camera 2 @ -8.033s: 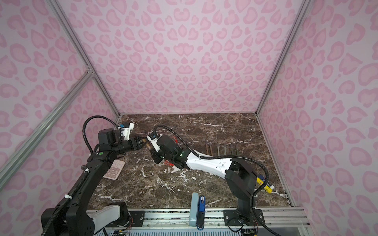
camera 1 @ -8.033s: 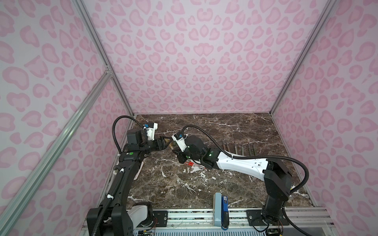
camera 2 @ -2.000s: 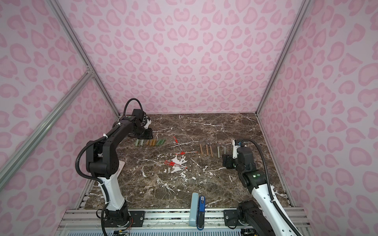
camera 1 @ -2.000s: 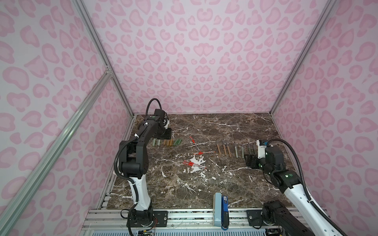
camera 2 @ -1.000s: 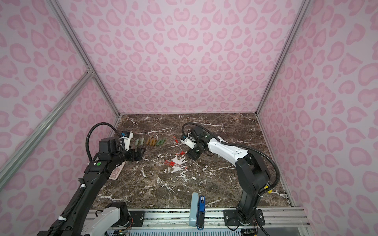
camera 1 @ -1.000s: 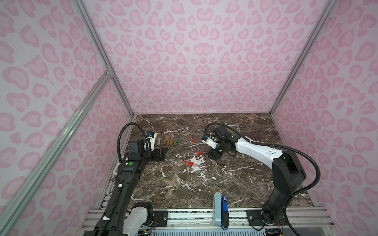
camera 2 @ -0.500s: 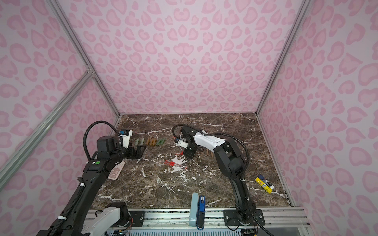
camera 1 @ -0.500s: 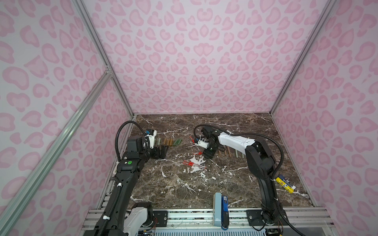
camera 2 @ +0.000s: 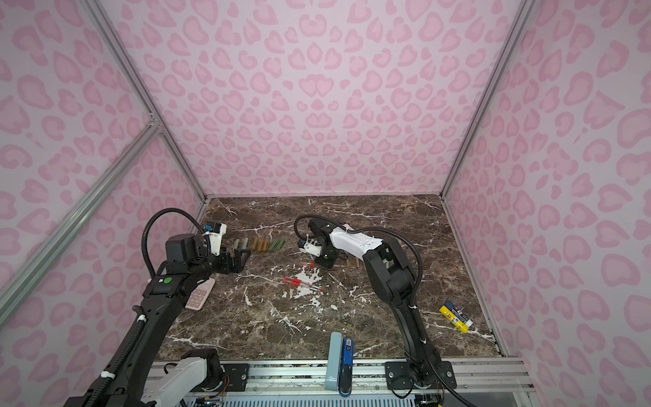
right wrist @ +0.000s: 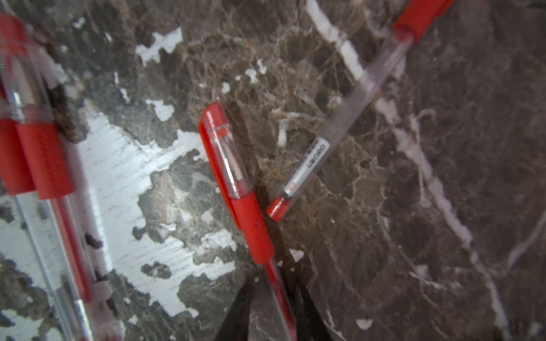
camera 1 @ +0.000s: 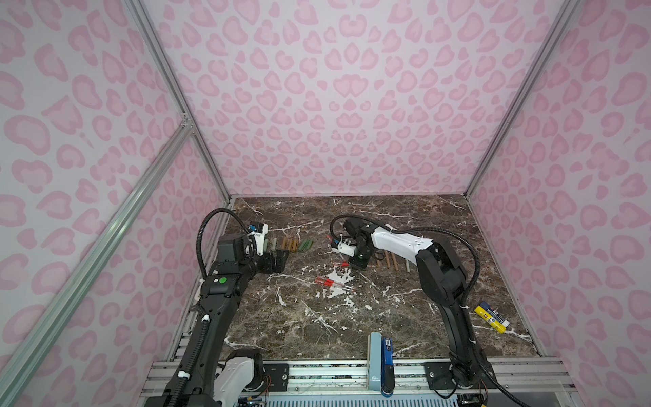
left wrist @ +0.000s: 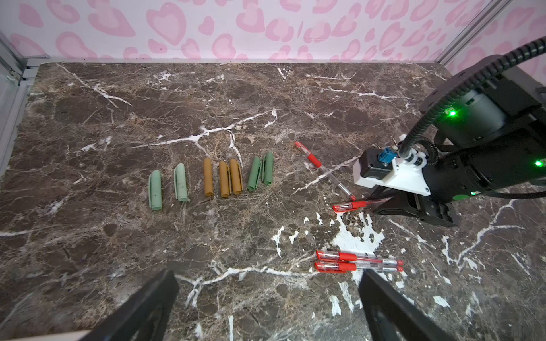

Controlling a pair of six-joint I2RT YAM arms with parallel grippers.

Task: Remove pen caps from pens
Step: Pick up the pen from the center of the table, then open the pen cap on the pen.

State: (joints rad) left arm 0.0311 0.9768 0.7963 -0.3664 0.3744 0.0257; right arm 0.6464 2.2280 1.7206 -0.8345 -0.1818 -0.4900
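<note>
Several pen caps (left wrist: 224, 183) lie in a row on the marble: pale green, tan and green, also seen in a top view (camera 1: 289, 244). My right gripper (right wrist: 274, 295) points down at the table's middle, jaws closing on the clear barrel of a red pen (right wrist: 236, 189) whose red cap (right wrist: 227, 153) is on. In a top view this right gripper (camera 1: 360, 264) is about to grip the pen (camera 1: 341, 264) on the table. My left gripper (left wrist: 267, 276) stands open and empty near the caps (camera 2: 262, 245). Two more capped red pens (left wrist: 354, 261) lie side by side.
Another clear pen (left wrist: 325, 171) lies slanted beside the one being gripped. Tan and green pens (camera 1: 391, 260) lie partly hidden behind the right arm. A yellow-and-blue box (camera 1: 491, 317) sits at the front right, a pink calculator (camera 2: 199, 294) under the left arm, a blue stapler (camera 1: 382, 356) at the front edge.
My right gripper has come down to the red pen and its jaws are closing round the barrel. The left arm has barely moved and stays open.
</note>
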